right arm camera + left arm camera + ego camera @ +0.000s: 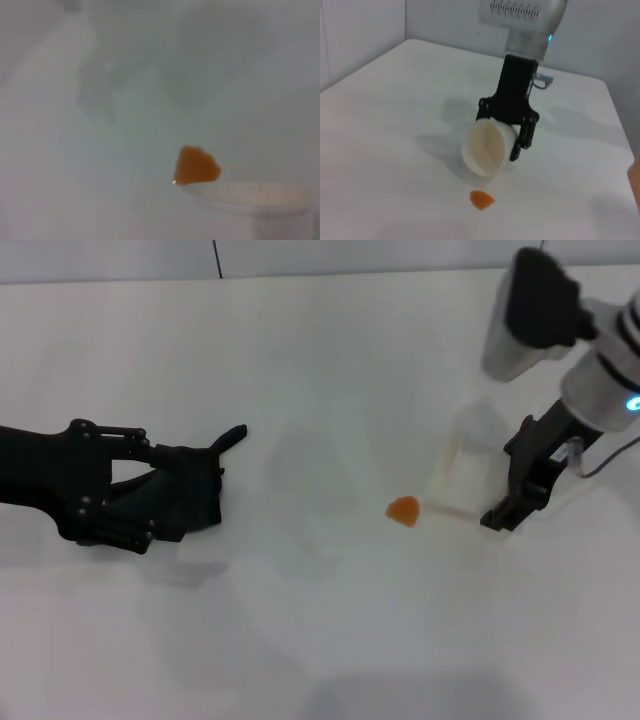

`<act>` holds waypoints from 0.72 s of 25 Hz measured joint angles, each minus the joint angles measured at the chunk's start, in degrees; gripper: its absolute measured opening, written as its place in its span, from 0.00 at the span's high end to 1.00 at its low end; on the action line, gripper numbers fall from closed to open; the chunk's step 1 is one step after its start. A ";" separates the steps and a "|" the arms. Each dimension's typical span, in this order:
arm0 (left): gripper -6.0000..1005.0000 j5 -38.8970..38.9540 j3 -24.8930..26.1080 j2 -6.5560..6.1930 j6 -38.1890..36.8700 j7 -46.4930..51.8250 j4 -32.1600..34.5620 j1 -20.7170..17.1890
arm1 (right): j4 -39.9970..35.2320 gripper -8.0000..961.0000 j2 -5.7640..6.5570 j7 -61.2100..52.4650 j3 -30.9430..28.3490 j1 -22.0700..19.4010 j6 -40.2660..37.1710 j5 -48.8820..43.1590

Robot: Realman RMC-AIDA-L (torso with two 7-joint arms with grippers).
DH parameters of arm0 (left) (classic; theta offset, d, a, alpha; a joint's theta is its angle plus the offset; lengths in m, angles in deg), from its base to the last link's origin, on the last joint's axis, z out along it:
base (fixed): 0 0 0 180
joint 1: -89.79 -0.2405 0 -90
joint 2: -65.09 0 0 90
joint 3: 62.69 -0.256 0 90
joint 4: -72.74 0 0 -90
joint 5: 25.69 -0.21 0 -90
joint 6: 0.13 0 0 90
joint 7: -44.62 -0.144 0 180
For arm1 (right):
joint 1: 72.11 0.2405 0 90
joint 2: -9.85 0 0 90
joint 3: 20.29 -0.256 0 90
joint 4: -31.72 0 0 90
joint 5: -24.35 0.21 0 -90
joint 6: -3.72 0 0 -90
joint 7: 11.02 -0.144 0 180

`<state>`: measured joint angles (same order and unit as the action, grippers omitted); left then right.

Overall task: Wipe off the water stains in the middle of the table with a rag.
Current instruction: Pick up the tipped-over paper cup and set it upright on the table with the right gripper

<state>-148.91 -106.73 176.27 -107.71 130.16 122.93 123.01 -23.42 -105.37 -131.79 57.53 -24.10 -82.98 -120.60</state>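
White counter (300, 640) fills my head view, with a small solid orange-brown piece sitting near the middle. My left gripper (175, 495) rests low on the left, well apart from the orange piece, its dark fingers open and empty, one pointed tip sticking out toward the middle. My right gripper (515, 495) has its fingers closed around a tipped white cup (462, 475) just beside the orange piece. From the left wrist view, the cup (485, 147) lies mouth-forward with the orange piece (481, 199) just in front; I judge it crowds the wiping path. In the right wrist view, the orange piece (196, 166) borders the cup rim (250, 195).
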 joint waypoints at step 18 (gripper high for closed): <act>0.13 0.03 0.19 -0.44 -0.24 -0.18 0.33 0.01 | 2.26 0.31 0.15 37.09 -26.95 -23.20 -3.49 37.59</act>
<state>-148.88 -106.54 175.83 -107.95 129.98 123.27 123.02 -21.16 -105.22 -94.70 30.58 -47.31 -86.47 -83.02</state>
